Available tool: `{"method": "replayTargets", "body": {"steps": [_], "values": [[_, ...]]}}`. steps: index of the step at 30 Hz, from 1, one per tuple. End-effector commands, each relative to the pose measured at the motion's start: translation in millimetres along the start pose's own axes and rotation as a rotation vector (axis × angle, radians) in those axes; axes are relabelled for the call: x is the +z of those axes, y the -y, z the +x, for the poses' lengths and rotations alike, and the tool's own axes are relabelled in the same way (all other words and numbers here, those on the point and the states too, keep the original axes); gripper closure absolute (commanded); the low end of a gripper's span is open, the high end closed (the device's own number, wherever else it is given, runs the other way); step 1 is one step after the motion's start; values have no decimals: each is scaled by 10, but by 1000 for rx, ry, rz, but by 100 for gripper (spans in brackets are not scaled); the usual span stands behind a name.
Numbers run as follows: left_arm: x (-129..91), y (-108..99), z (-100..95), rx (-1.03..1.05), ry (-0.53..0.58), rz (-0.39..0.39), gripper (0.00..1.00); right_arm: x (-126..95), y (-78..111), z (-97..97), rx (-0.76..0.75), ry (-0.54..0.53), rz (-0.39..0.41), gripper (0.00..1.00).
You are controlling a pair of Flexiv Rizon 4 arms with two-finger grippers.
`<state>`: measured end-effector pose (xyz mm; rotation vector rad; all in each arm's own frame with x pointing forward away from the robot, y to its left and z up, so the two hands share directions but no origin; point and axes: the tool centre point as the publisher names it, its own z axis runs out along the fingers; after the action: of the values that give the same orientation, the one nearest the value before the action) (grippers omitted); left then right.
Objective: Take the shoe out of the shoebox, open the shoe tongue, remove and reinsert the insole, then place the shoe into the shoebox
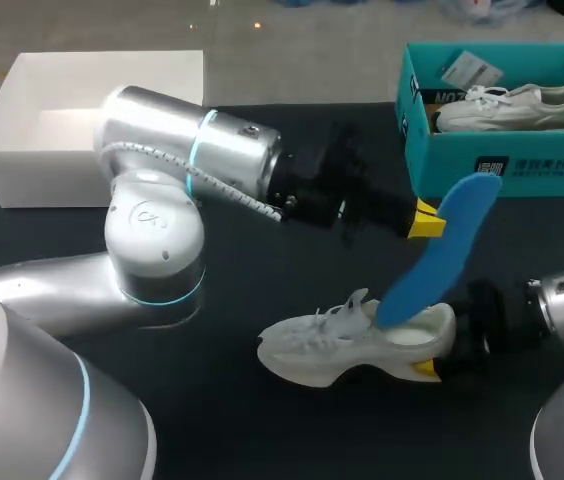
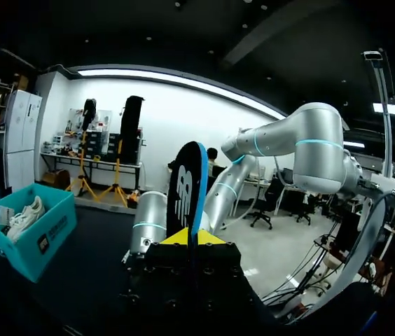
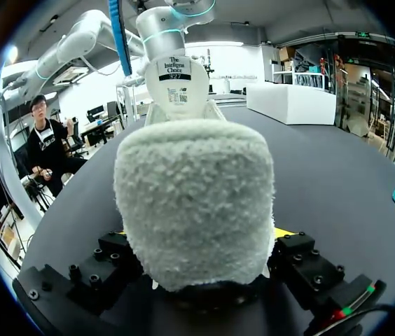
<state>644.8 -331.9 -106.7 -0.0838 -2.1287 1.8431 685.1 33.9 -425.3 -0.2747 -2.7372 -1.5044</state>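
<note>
The left tool (image 1: 424,218) was closed narrowly on the upper end of the blue insole (image 1: 430,262), one yellow tip on each face. The insole slanted down, its lower end in the air above the white shoe (image 1: 327,345). The shoe sat upright on the dark counter (image 1: 252,285), with the right tool (image 1: 430,368) clamped on its heel from both sides. A teal shoebox (image 1: 507,160) holding a second shoe (image 1: 512,105) stood at the far right of the counter, and a white box (image 1: 92,120) at the far left.
</note>
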Motion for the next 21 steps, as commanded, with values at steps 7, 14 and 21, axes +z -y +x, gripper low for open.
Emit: {"method": "replayTargets", "body": {"steps": [7, 14, 21], "values": [[-297, 224, 408, -225, -73, 312, 100, 1, -3, 14, 0, 3, 2, 100], [-364, 355, 616, -281, -119, 368, 100, 1, -3, 14, 0, 3, 2, 100], [-387, 492, 869, -319, -192, 406, 100, 1, -3, 14, 0, 3, 2, 100]]}}
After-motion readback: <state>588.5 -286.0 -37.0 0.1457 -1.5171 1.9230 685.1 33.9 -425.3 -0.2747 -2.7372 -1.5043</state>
